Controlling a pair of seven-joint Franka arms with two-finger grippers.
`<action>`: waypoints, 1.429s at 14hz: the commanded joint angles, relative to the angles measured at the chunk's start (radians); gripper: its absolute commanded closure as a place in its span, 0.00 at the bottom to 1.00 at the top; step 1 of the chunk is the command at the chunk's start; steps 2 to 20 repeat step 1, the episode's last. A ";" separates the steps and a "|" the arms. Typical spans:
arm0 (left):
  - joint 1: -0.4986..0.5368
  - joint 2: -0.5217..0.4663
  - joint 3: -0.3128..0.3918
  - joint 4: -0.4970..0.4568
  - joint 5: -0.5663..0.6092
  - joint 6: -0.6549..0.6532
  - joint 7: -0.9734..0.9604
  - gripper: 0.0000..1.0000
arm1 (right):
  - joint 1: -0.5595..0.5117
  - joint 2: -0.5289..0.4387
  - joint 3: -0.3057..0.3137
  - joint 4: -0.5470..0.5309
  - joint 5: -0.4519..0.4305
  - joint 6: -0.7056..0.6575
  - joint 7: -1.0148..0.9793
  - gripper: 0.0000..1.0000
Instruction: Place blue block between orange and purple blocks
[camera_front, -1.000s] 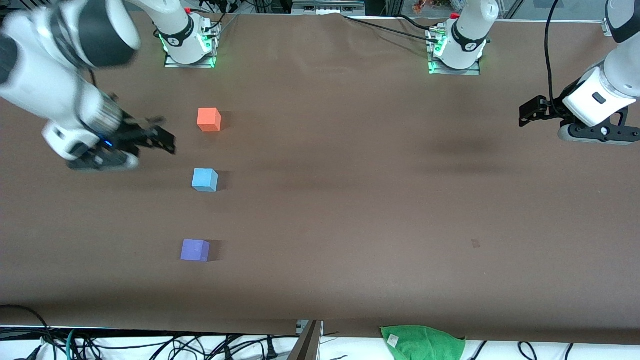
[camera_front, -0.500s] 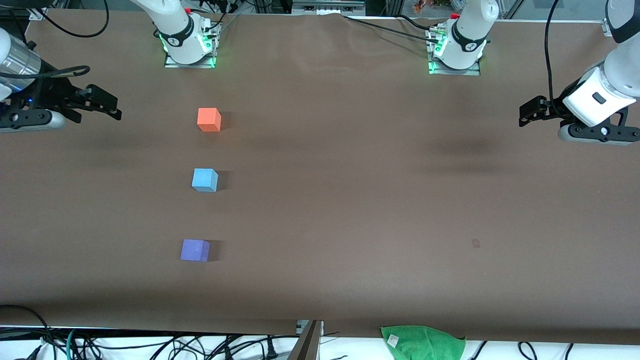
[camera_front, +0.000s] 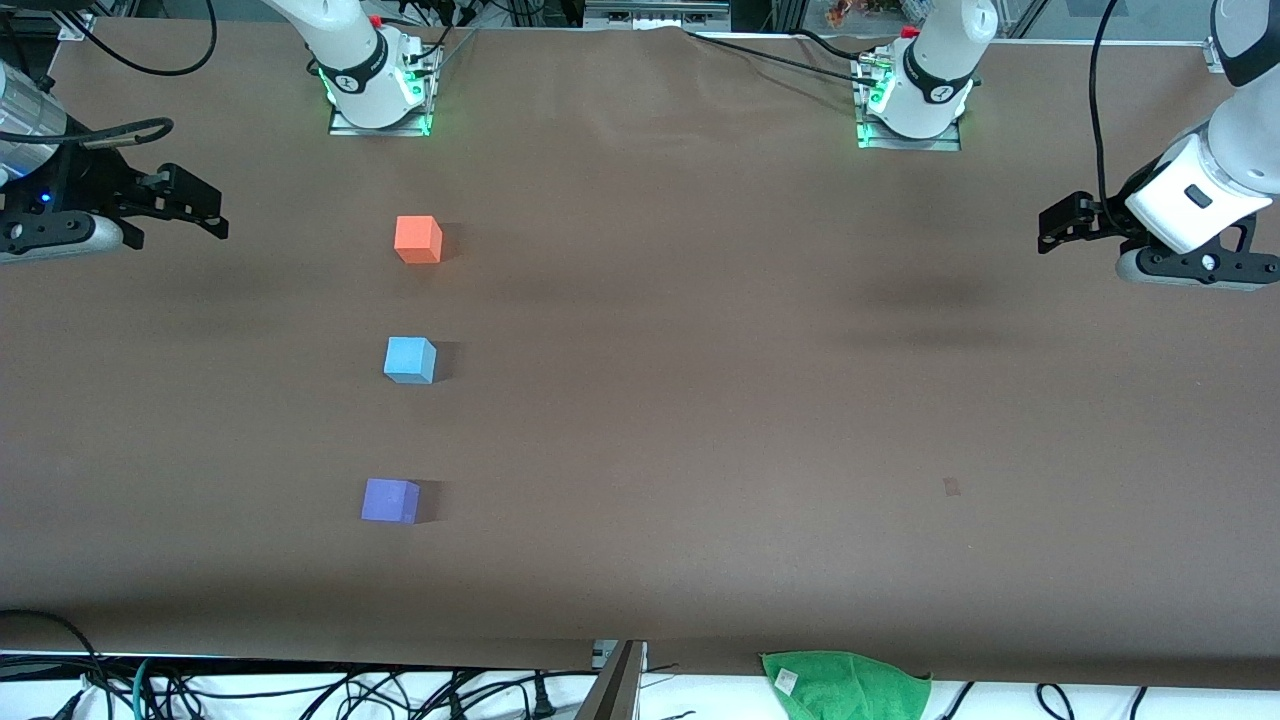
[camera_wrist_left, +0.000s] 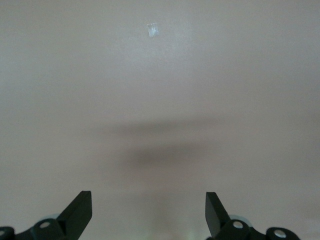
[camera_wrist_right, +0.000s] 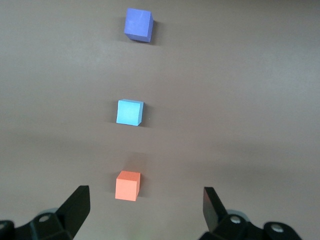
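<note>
Nearest the front camera, at the counter edge: a green cloth with a small white label, its writing too small to read, partly cut off by the frame. Farther in, toward the right arm's end: purple block, then blue block between it and orange block, all three in one line and well apart, none touched. No readable writing on the cubes. A small pale mark on the brown cover, unclear what. Right tool spread wide, holding nothing, up over the counter's edge, arm mostly cut off. Left tool also wide and empty, waiting over its own end.
</note>
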 joint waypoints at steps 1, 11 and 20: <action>-0.002 0.010 0.001 0.022 -0.008 -0.005 -0.003 0.00 | -0.021 0.013 0.019 0.036 -0.026 -0.027 -0.012 0.00; -0.002 0.010 0.001 0.022 -0.008 -0.005 -0.003 0.00 | -0.021 0.013 0.019 0.036 -0.026 -0.027 -0.012 0.00; -0.002 0.010 0.001 0.022 -0.008 -0.005 -0.003 0.00 | -0.021 0.013 0.019 0.036 -0.026 -0.027 -0.012 0.00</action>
